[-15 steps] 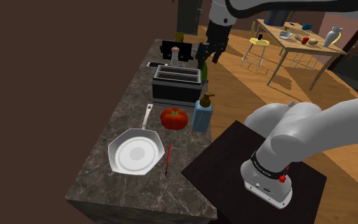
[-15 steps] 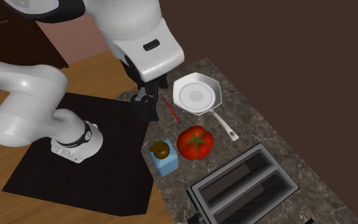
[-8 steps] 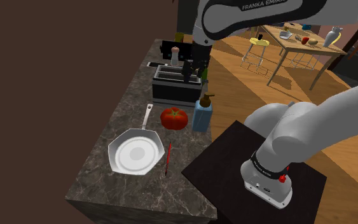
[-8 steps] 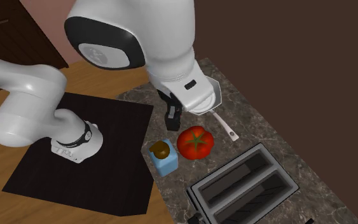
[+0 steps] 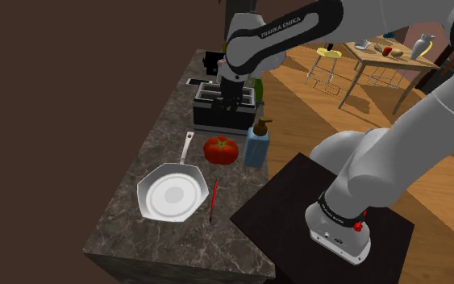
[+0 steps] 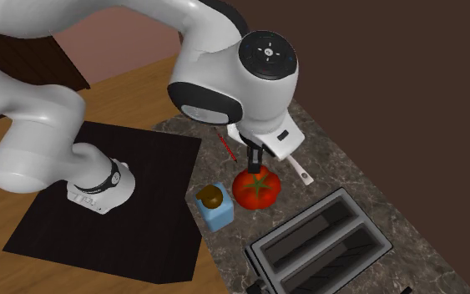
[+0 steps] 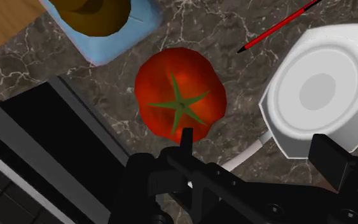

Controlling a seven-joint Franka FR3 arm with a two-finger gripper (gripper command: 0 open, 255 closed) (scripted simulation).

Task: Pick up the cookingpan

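Note:
The cooking pan (image 5: 172,194) is white and octagonal and lies on the dark marble counter, its thin handle (image 5: 187,145) pointing toward the toaster. In the second exterior view the arm hides the bowl, and the handle's end (image 6: 300,171) sticks out. My black gripper (image 5: 232,99) hangs open above the counter between toaster and tomato, well short of the pan. In the wrist view the gripper (image 7: 229,153) has its fingers wide apart, with the pan's bowl (image 7: 327,89) off beyond the right finger and the handle (image 7: 247,153) running below the gap. Nothing is held.
A red tomato (image 5: 220,149) sits just under the gripper (image 6: 255,159). Beside it stand a blue bottle (image 5: 256,144) and a black toaster (image 5: 225,107). A thin red stick (image 5: 212,202) lies by the pan near the counter's edge (image 5: 241,202). A brown wall runs behind.
The arm has swung farther in over the counter and come down. The gripper now hangs over the tomato by the toaster. The pan has not moved.

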